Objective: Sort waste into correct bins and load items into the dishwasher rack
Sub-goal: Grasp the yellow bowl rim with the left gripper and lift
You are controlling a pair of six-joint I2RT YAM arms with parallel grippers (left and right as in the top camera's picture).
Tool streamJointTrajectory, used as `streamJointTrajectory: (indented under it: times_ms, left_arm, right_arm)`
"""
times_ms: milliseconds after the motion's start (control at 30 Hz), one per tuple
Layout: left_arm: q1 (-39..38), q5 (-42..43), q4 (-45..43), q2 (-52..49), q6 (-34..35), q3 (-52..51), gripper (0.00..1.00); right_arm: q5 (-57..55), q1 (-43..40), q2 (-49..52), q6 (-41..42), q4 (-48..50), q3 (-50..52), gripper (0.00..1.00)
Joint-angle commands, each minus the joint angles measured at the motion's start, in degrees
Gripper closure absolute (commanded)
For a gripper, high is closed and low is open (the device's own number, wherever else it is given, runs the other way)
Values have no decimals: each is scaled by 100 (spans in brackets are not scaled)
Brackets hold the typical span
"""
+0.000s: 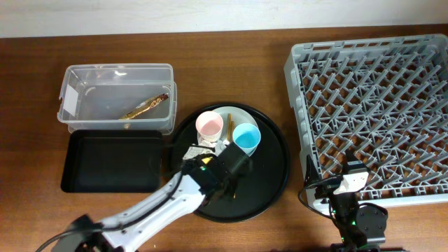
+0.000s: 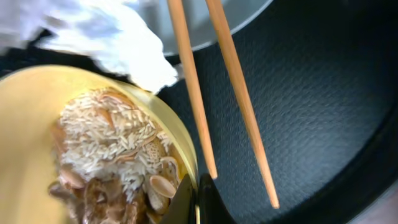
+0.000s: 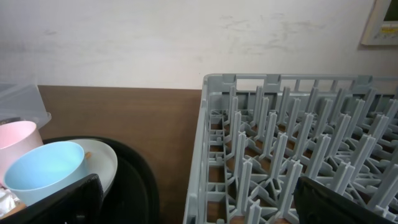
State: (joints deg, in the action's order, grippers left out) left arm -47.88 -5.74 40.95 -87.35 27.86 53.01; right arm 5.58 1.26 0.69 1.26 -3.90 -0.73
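In the left wrist view my left gripper is shut on the rim of the yellow bowl, one finger inside and one outside. The bowl holds rice and brown food scraps. Two wooden chopsticks lie beside it on the round black tray, their far ends over the pale plate. A crumpled white napkin touches the bowl's far edge. Overhead, the left gripper hides the bowl. My right gripper stands open and empty at the near-left corner of the dishwasher rack.
The pink cup and the blue cup stand on the plate at the back of the round tray. The clear box holds a brown wrapper. The shallow black tray lies in front of it.
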Motion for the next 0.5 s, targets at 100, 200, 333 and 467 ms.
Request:
streamJointTrajectory:
  times_ms: [100, 200, 333, 467]
  left_arm:
    - [-33, -487, -57, -188, -57, -59, 100]
    - [-33, -501, 179, -46, -407, 52, 100]
    - [57, -503, 944, 190, -680, 603, 100]
    - [439, -498, 1537, 382, -748, 1202, 100]
  right_arm:
    - [-9, 17, -37, 13, -7, 42, 1]
    - [-9, 17, -37, 13, -7, 42, 1]
    - [-9, 17, -37, 13, -7, 42, 1]
    - [-9, 17, -37, 13, -7, 42, 1]
